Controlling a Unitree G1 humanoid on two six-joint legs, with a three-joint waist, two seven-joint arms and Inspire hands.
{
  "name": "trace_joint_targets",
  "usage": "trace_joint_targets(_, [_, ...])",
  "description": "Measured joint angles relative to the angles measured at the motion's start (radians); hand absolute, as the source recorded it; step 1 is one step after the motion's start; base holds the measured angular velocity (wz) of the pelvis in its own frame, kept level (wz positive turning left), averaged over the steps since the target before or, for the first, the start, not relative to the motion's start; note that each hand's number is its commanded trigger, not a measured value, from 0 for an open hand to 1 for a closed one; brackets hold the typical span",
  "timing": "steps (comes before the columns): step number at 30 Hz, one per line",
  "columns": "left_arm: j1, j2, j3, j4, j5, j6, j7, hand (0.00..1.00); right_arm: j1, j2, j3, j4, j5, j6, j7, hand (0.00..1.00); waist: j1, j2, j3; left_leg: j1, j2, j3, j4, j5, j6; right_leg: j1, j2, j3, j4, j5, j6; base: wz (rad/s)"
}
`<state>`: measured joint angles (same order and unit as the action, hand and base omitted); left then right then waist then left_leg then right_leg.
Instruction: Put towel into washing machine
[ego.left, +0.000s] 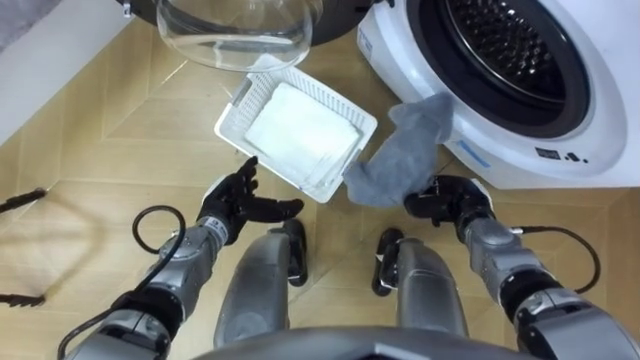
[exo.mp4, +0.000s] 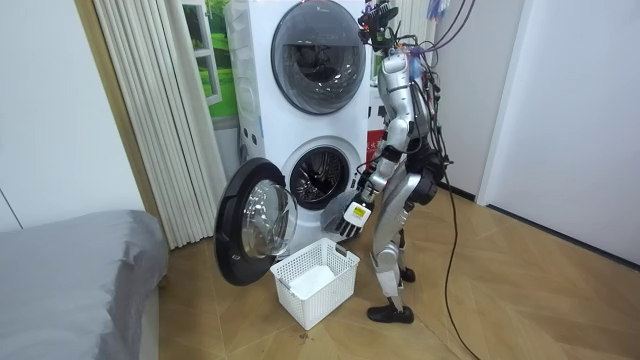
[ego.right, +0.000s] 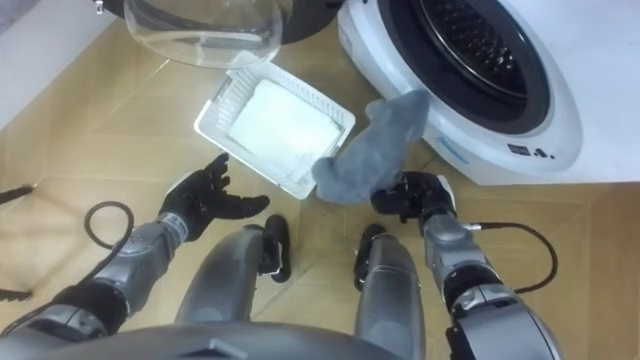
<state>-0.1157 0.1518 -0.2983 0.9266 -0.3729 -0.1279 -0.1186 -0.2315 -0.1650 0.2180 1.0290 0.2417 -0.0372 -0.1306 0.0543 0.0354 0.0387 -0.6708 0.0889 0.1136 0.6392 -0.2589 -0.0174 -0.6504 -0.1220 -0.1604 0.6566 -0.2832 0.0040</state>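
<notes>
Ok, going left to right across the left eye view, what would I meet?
In order: left hand, open → basket → towel → right hand, curled on the towel's end → washer with its drum open.

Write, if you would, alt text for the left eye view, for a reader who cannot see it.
Seen from above, the robot's right hand holds a grey towel before the open washing machine. Its left hand is open near a white basket on the wooden floor.
</notes>
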Motion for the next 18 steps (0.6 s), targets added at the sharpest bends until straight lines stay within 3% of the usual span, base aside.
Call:
trace_joint_targets(7, [0.011, -0.005, 0.003, 0.037, 0.06, -0.031, 0.026, 0.0, -0.004, 0.001, -0.01, -0.069, -0.022, -0.059, -0.088, 1.0, -0.005, -0.014, 0.003, -0.001, 0.0, 0.013, -0.001, 0.0, 0.0, -0.012, 0.001, 0.014, 0.005, 0.0, 0.001, -0.04])
trace_joint_targets(18, [0.026, -0.003, 0.0, 0.046, 0.058, -0.052, 0.053, 0.0, -0.021, 0.001, -0.043, -0.113, -0.248, -0.086, -0.27, 1.0, -0.023, -0.027, 0.0053, -0.007, -0.001, 0.014, 0.0, 0.002, 0.003, -0.016, -0.001, 0.013, 0.005, 0.0, 0.003, 0.01])
